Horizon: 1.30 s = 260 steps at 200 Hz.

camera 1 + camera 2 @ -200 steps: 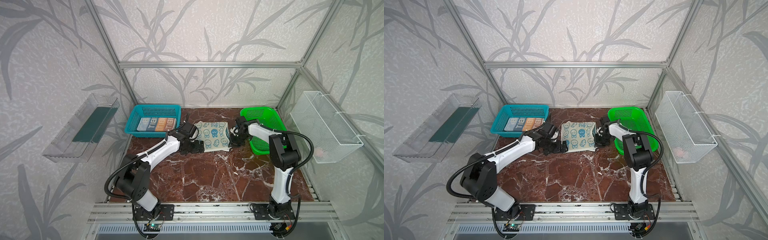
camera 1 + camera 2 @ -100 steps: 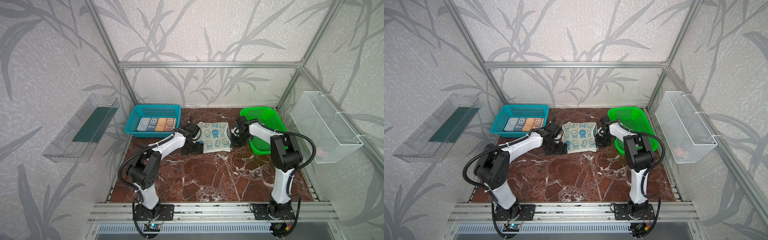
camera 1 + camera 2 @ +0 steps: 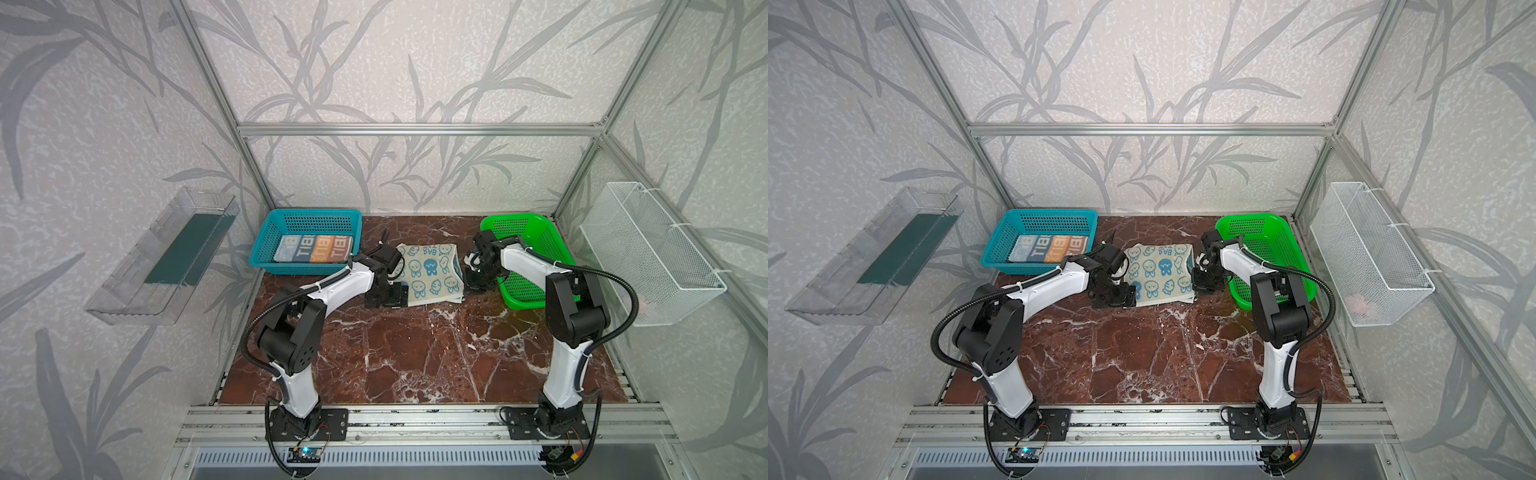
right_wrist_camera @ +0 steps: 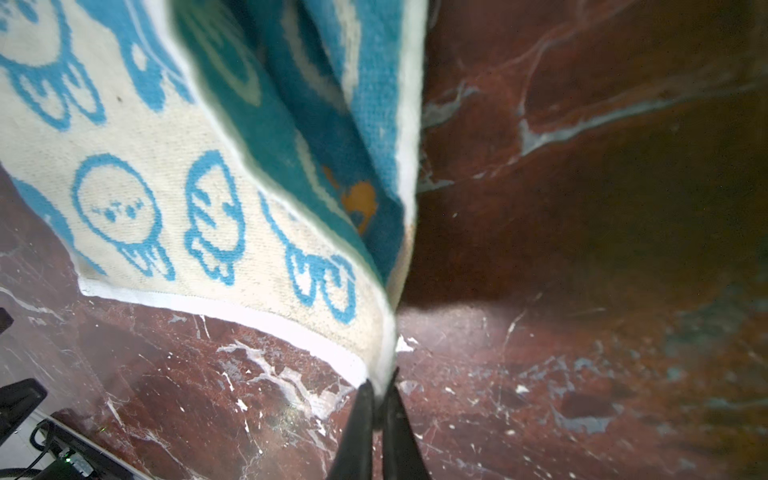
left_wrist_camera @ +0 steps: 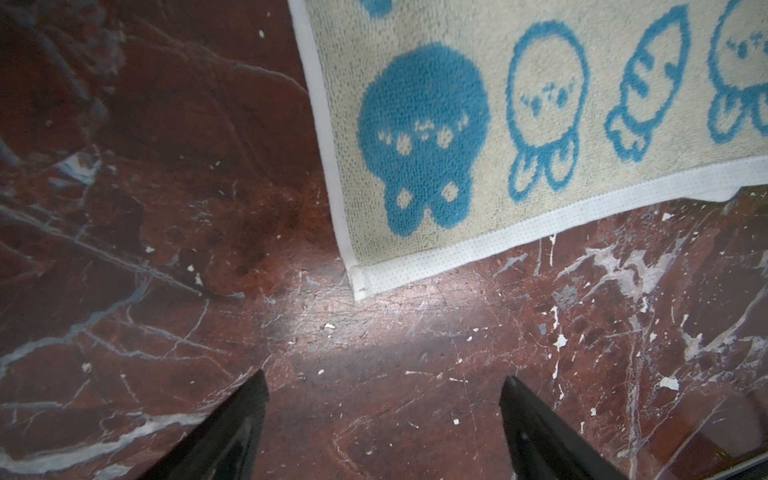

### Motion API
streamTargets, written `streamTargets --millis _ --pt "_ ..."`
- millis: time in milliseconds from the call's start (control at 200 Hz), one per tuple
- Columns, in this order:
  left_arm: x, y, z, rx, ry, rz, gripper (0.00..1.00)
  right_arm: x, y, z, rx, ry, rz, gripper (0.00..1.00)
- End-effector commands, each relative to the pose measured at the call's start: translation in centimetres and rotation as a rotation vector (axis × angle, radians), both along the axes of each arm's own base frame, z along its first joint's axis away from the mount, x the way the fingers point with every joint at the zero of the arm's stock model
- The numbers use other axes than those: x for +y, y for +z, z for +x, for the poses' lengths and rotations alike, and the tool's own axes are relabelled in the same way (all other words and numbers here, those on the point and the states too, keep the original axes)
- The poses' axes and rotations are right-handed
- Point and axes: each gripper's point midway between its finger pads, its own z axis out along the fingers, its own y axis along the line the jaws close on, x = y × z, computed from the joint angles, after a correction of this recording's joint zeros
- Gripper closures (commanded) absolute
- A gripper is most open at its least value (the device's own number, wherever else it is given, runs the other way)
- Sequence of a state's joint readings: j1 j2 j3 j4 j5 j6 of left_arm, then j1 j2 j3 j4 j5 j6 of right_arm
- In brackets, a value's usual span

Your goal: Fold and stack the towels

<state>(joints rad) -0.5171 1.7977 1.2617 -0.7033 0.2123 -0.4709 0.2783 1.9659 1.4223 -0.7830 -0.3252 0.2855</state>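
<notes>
The cream-and-blue towel [image 3: 430, 272] lies on the tabletop [image 3: 415, 353] between the blue basket [image 3: 311, 212] and green basket [image 3: 513, 217]. The right end effector [image 4: 376, 390] is clenched on its front right corner, lifting that edge. The left end effector [image 5: 382, 378], spread and empty, faces the front left corner, just short of it; it likely advances next.

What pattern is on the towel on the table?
The towel is cream terry with blue cartoon bunnies and a white hem; clearest in the left wrist view.
</notes>
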Motion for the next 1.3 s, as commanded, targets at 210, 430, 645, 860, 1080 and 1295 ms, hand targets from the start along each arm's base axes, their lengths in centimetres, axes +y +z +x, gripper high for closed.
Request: streamTargets --millis 210,430,645,860,1080,1295 --pt "-0.8 -1.4 0.2 0.028 -0.034 0.021 0.15 0.3 2.1 0.0 -0.025 -0.003 0.033 1.00" --pt "-1.1 -2.8 0.5 0.049 -0.056 0.062 0.25 0.5 3.3 0.2 -0.041 -0.001 0.047 1.00" --pt "-0.5 -3.8 1.0 0.055 -0.075 0.130 0.39 0.7 3.3 0.2 -0.043 -0.001 0.061 1.00" --pt "0.1 -5.6 0.5 0.089 -0.084 0.174 0.56 0.9 3.4 0.0 -0.047 0.005 0.072 1.00" --pt "0.0 -6.5 0.7 0.088 -0.072 0.178 0.60 1.0 3.2 -0.1 -0.046 0.014 0.083 1.00" --pt "-0.6 -6.6 1.5 0.075 -0.054 0.160 0.62 1.0 3.2 -0.3 -0.048 0.018 0.083 1.00"
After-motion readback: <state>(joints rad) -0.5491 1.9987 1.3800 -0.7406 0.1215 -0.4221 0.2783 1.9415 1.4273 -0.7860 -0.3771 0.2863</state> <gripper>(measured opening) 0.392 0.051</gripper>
